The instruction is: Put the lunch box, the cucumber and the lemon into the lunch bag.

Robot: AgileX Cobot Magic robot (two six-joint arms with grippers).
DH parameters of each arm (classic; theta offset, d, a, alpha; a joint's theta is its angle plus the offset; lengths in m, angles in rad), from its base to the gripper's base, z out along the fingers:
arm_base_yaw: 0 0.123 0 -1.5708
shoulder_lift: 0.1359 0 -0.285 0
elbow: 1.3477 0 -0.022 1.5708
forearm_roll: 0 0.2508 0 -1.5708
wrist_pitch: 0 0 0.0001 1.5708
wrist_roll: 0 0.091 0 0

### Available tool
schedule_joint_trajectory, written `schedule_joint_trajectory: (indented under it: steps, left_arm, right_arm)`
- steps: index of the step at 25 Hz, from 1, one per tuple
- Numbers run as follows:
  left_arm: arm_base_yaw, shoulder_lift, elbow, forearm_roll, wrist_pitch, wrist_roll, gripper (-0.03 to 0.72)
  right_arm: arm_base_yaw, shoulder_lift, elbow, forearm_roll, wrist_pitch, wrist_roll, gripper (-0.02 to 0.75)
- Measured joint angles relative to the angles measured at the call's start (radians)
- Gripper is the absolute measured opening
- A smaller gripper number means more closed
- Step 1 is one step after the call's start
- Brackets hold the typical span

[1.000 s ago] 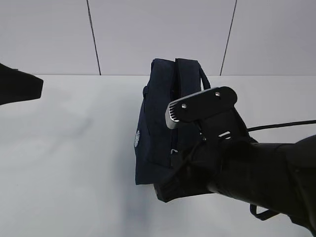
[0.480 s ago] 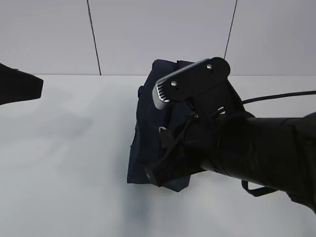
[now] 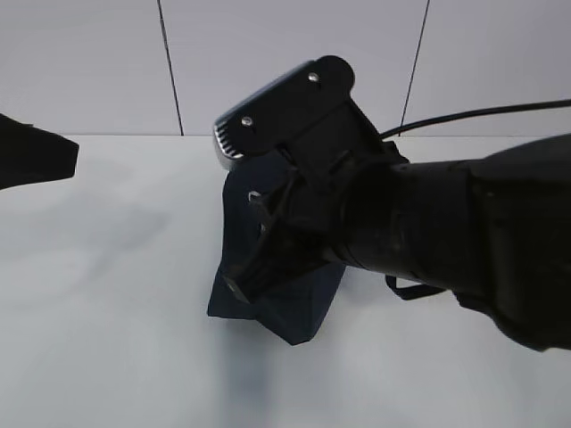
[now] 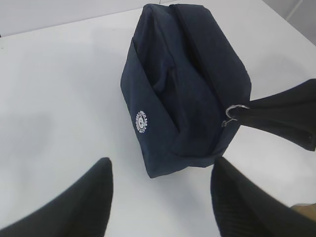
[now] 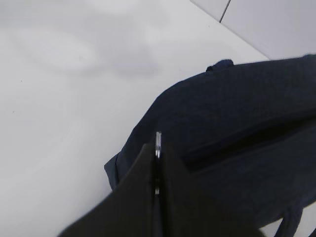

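The dark navy lunch bag stands tilted on the white table, its white round logo facing left. My right gripper is shut on the bag's metal ring pull at the near end of the zipper line. In the exterior view the right arm covers most of the bag. My left gripper hovers open high above the table, well away from the bag, holding nothing. The lunch box, the cucumber and the lemon are out of view.
The white table spreads to the left of and in front of the bag. A dark part of the left arm shows at the left edge. A grey panelled wall runs behind the table.
The right arm has risen and swung left with the ring pull pinched. The bag has been dragged left and tipped from upright. The left arm has stayed still.
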Motion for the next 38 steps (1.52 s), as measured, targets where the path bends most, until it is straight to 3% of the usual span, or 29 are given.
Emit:
schedule_joint_trajectory:
  steps: [18, 32, 38]
  left_arm:
    - [0.0, 0.0, 0.0, -0.003, 0.0, 0.0, 0.441]
    - [0.0, 0.0, 0.002, -0.007, -0.002, 0.0, 0.441]
    - [0.0, 0.0, 0.002, -0.01, -0.019, 0.0, 0.441]
  right_arm:
    - [-0.006, 0.133, -0.209, 0.001, -0.004, -0.273, 0.02]
    - [-0.09, 0.146, -0.248, -0.064, -0.022, -0.155, 0.02]
    - [-0.147, 0.154, -0.254, -0.058, 0.073, -0.146, 0.02]
